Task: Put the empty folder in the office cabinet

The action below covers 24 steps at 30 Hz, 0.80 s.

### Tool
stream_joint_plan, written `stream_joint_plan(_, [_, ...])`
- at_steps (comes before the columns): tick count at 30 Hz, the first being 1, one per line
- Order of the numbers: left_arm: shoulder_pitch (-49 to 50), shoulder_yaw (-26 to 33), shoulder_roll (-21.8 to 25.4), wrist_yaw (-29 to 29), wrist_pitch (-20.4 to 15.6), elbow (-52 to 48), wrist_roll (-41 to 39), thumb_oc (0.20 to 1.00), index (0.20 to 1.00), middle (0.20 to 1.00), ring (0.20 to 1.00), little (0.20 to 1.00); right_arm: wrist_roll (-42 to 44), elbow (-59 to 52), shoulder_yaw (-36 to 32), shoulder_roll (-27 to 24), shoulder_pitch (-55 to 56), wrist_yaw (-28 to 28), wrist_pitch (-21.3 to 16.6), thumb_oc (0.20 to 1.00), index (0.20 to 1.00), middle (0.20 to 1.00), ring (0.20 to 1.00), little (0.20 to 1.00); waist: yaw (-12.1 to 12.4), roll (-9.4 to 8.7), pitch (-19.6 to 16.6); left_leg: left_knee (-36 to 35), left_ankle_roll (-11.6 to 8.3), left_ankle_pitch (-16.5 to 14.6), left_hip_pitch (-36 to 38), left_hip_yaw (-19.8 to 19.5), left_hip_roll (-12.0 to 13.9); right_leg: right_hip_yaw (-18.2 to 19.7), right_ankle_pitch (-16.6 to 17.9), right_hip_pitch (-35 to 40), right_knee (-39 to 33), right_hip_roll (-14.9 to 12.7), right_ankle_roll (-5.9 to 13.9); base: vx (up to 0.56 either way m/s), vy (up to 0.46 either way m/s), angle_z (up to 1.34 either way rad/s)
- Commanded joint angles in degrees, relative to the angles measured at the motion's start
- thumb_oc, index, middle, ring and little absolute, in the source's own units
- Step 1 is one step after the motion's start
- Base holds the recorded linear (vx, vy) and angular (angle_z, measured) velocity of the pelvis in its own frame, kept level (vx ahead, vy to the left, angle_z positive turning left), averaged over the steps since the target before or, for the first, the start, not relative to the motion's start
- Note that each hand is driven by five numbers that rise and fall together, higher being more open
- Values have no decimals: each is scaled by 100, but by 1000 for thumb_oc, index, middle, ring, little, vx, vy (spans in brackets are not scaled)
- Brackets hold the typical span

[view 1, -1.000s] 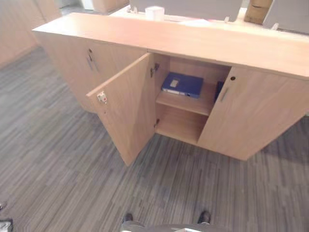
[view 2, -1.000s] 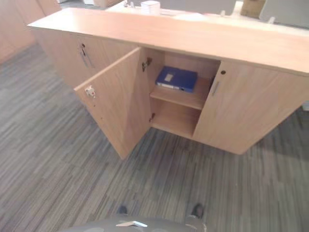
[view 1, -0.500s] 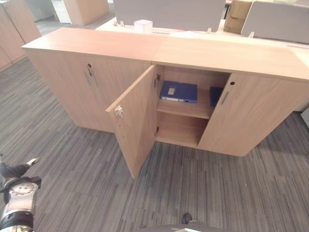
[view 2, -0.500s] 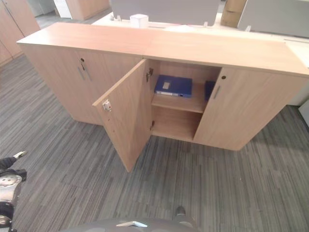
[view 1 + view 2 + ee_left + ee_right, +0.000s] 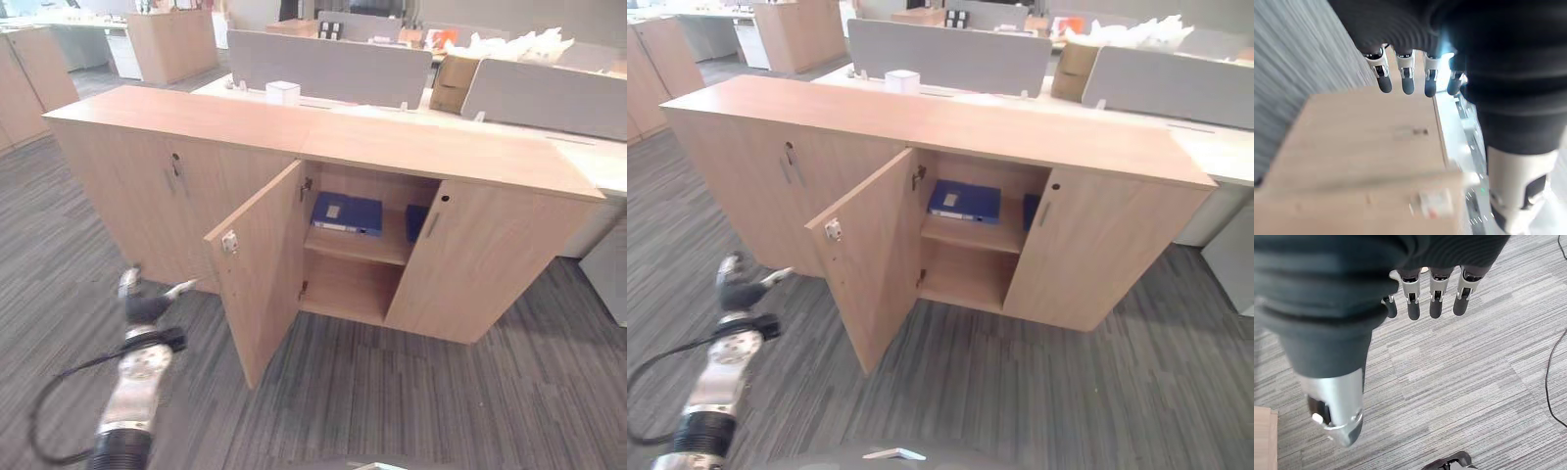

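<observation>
The blue folder [image 5: 347, 212] lies flat on the upper shelf [image 5: 355, 246] of the office cabinet [image 5: 411, 147], toward the shelf's left edge, so I judge the placing done. My left hand [image 5: 147, 297] hangs empty with relaxed fingers, just beside the open door [image 5: 260, 264]; my right hand [image 5: 1425, 293] hangs loose over the carpet [image 5: 1097, 382]. Next I should swing that door closed.
</observation>
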Motion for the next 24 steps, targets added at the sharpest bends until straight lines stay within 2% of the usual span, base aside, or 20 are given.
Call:
stream_joint_plan(1, [-314, 810, 891, -29, -335, 942, -328, 1000, 1000, 1000, 1000, 1000, -239, 583, 104, -230, -441, 15, 32, 1000, 1000, 1000, 1000, 1000, 18, 68, 100, 5, -158, -387, -282, -227, 74, 71, -439, 253, 77, -606, 553, 14, -31, -19])
stream_joint_plan(4, [-368, 516, 683, -129, -324, 741, -400, 1000, 1000, 1000, 1000, 1000, -312, 558, 167, -209, -456, -6, 43, 1000, 1000, 1000, 1000, 1000, -38, 74, 86, 5, -159, -404, -244, -199, 91, 103, -437, 275, 68, -600, 539, 8, -21, -5])
stream_joint_plan(11, [-427, 380, 725, -117, -283, 598, -207, 1000, 1000, 1000, 1000, 1000, -285, 504, 184, -186, -429, -37, 15, 1000, 1000, 1000, 1000, 1000, -101, 69, 63, 5, -173, -403, -228, -159, 135, 154, -442, 266, 62, -573, 529, 0, 0, 0])
stream_joint_plan(19, [-251, 732, 909, 205, -298, 207, 478, 1000, 1000, 1000, 1000, 1000, -231, 521, 149, -110, -365, -43, 2, 1000, 1000, 1000, 1000, 1000, -86, 50, 54, 5, -194, -409, -219, -129, 178, 192, -466, 272, 43, -560, 524, 2, -6, -2])
stream_joint_plan(24, [-370, 1099, 1210, 334, -318, 823, 105, 1000, 1000, 1000, 1000, 1000, -48, 450, 155, -114, -332, 9, -36, 1000, 1000, 1000, 1000, 1000, -74, 71, 21, 5, -218, -406, -189, -92, 192, 193, -493, 314, 34, -551, 522, -1, -2, -3])
